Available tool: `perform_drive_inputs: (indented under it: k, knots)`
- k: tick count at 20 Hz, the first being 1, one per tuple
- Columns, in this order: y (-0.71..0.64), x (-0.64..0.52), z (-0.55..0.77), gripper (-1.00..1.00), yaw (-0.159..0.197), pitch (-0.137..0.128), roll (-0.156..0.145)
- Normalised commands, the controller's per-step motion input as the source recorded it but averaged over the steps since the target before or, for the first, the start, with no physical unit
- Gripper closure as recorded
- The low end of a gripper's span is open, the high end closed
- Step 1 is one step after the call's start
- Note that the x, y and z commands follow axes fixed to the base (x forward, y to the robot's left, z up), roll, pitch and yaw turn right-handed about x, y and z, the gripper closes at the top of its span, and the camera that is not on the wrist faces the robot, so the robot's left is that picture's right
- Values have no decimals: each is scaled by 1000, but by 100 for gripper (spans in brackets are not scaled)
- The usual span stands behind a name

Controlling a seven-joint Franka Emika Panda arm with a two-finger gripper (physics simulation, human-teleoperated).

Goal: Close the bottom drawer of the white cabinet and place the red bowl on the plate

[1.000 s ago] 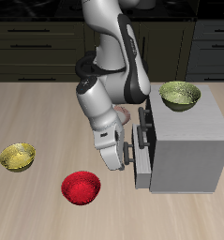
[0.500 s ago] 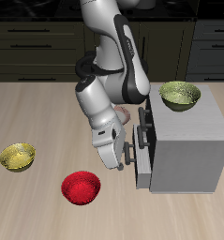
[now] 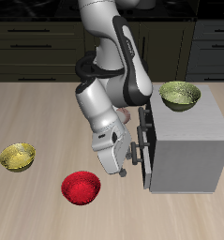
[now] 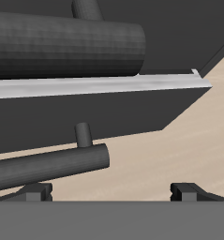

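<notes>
The white cabinet (image 3: 184, 141) stands on the table with its bottom drawer (image 3: 145, 167) nearly flush with the body. My gripper (image 3: 124, 163) is pressed against the drawer's dark bar handle (image 3: 134, 157). In the wrist view the gripper (image 4: 112, 192) is open, its fingertips wide apart and empty, with a dark bar handle (image 4: 48, 166) just ahead of them. The red bowl (image 3: 82, 187) sits on the table near the front edge, apart from the gripper. Only a pinkish sliver of the plate (image 3: 129, 112) shows behind my arm.
An olive-green bowl (image 3: 180, 95) rests on top of the cabinet. A yellow-green bowl (image 3: 18, 157) sits on the table beyond the red bowl, away from the cabinet. Dark kitchen cupboards line the back.
My gripper has moved toward the cabinet, and the bottom drawer has slid inward with it.
</notes>
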Motion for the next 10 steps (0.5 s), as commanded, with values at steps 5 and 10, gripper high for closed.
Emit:
perform_drive_inputs:
  k: [5, 10]
  knots:
    - [738, 274, 382, -100, -31, -41, 69]
    - [471, 184, 55, -100, -23, -15, 37]
